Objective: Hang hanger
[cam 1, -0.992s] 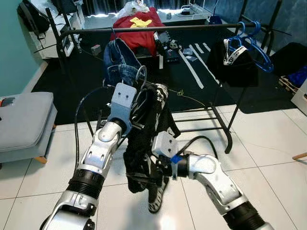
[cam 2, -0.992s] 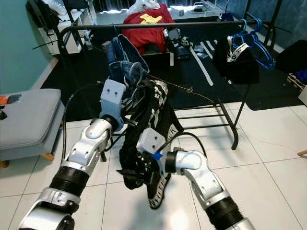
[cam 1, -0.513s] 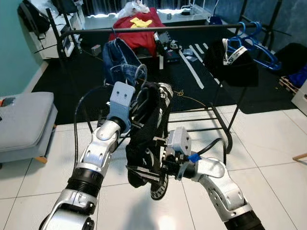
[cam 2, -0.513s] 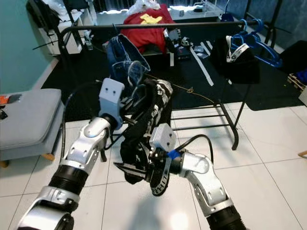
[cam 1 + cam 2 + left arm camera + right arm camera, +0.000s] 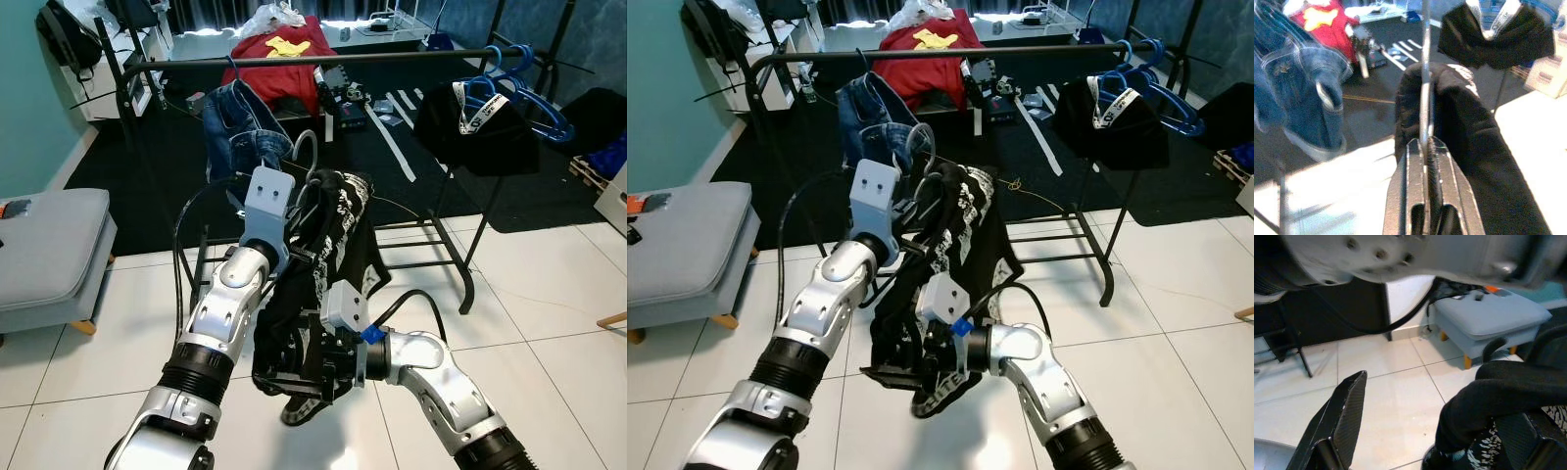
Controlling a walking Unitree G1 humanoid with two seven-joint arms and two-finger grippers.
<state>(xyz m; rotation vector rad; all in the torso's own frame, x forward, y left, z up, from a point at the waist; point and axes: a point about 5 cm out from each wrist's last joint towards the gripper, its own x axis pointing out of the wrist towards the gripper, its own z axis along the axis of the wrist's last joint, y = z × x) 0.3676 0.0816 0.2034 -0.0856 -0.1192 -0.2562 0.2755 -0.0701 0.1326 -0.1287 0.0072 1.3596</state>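
Your head cams look down and forward over both arms at the rack (image 5: 323,61), same scene in both. Left wrist cam sits close behind the garment (image 5: 1469,127), facing the rack. Right wrist cam points low across the floor (image 5: 1396,396) toward the bench (image 5: 1488,318).

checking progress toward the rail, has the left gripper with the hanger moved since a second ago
Yes. The left gripper, shut on the thin metal hanger carrying the black printed garment, has moved up and right, closer to the black clothes rail, judged against the hanging blue jeans.

We see a black rail (image 5: 294,61) carrying jeans (image 5: 240,122), a black garment (image 5: 477,132) and blue hangers (image 5: 524,93) — over white floor tiles (image 5: 549,323).
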